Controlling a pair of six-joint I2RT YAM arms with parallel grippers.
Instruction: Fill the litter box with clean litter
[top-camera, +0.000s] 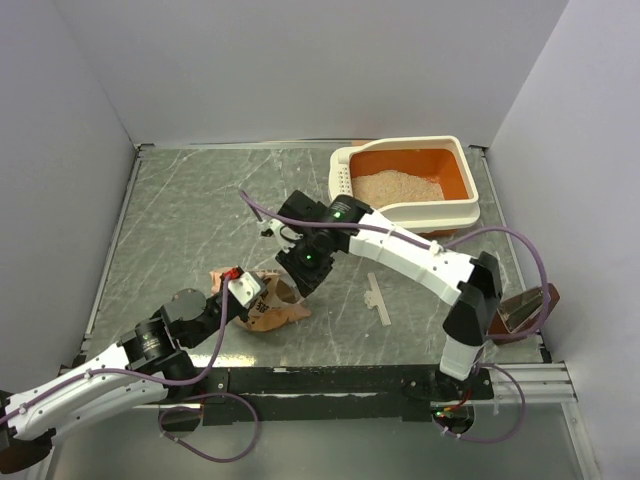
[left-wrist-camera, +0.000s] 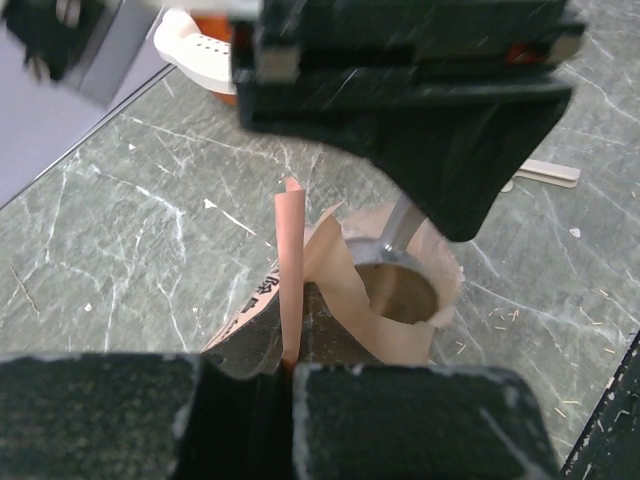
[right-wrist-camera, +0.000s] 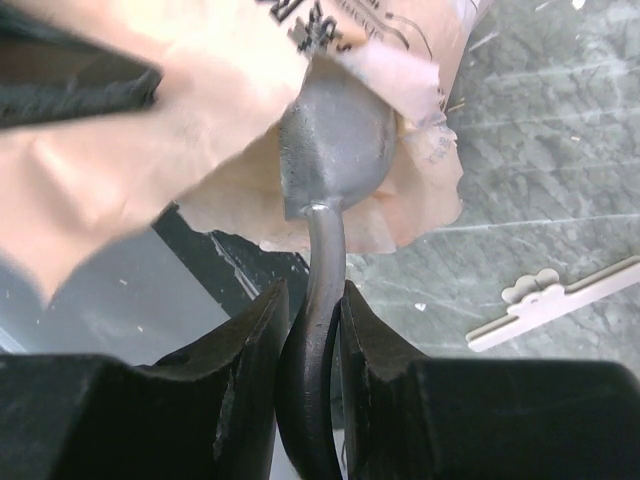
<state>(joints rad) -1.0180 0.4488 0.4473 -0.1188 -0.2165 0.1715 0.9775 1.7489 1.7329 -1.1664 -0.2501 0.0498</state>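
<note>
Left gripper (left-wrist-camera: 290, 368) pinches tan paper bag (left-wrist-camera: 330, 262); right gripper (right-wrist-camera: 315, 300) clamps grey metal scoop (right-wrist-camera: 335, 140), load unclear. Tilting it toward one o'clock could spill.

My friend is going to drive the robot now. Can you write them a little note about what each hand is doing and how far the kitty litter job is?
The left gripper is shut on the paper bag, pinching its top edge upright.
The right gripper is shut on the handle of the scoop, whose bowl sits in the bag's mouth. I cannot tell if it is loaded.
The litter box stands at the far right of the table, with a pile of litter in it.
Done: some litter is in.
Left: bare orange bottom shows, so more scoops are probably needed.
</note>
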